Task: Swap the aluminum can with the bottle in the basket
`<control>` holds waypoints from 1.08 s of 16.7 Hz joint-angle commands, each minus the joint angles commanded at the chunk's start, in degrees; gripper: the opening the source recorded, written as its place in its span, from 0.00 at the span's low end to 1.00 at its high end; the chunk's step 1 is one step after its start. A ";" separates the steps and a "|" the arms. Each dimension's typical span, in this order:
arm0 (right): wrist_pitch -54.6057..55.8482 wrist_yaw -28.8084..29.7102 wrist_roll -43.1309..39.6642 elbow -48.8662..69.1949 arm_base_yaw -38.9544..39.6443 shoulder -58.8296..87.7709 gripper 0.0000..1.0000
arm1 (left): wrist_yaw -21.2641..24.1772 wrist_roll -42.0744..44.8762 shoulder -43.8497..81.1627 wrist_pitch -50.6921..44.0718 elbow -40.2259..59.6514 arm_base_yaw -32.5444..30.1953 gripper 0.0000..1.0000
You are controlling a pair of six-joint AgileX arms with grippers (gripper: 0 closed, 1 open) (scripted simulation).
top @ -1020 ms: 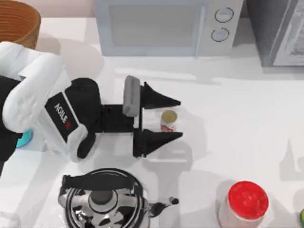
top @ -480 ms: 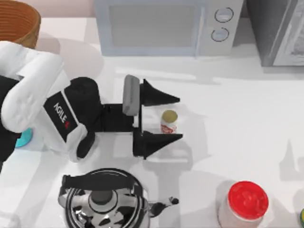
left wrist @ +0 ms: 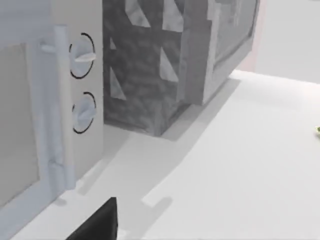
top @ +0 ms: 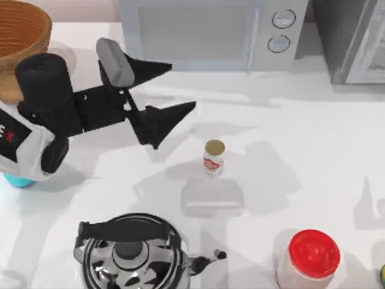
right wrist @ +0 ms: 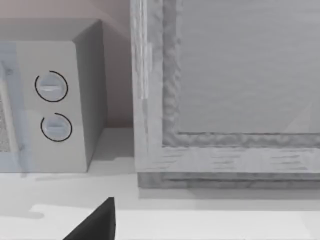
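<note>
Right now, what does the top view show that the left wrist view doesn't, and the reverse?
Top view: the aluminum can standing alone on the table, the open left gripper up and to its left, the basket, kettle and red-lidded jar. Left wrist view: the grey cabinet's patterned side. Both: the microwave with its two dials.

On the worktop (top: 313,138) stand one aluminum can (top: 213,157), one wicker basket (top: 24,31), one steel kettle (top: 129,256), one red-lidded jar (top: 310,257), one microwave (top: 210,33) with two round dials, one grey cabinet (top: 355,39) and one teal bottle (top: 15,180).
</note>
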 joint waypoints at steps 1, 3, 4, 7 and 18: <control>0.00 0.00 0.00 0.00 0.00 0.00 1.00 | -2.94 0.01 -5.89 -3.48 -2.45 1.20 1.00; 0.00 0.00 0.00 0.00 0.00 0.00 1.00 | -9.14 -0.01 -18.85 -10.83 -7.68 3.57 1.00; 0.00 0.00 0.00 0.00 0.00 0.00 1.00 | -12.34 -0.03 -25.76 -14.63 -10.43 4.71 1.00; 0.00 0.00 0.00 0.00 0.00 0.00 1.00 | -22.10 -0.18 -47.36 -26.18 -18.95 7.87 1.00; 0.00 0.00 0.00 0.00 0.00 0.00 1.00 | -50.51 -1.36 -109.97 -58.96 -44.78 13.88 1.00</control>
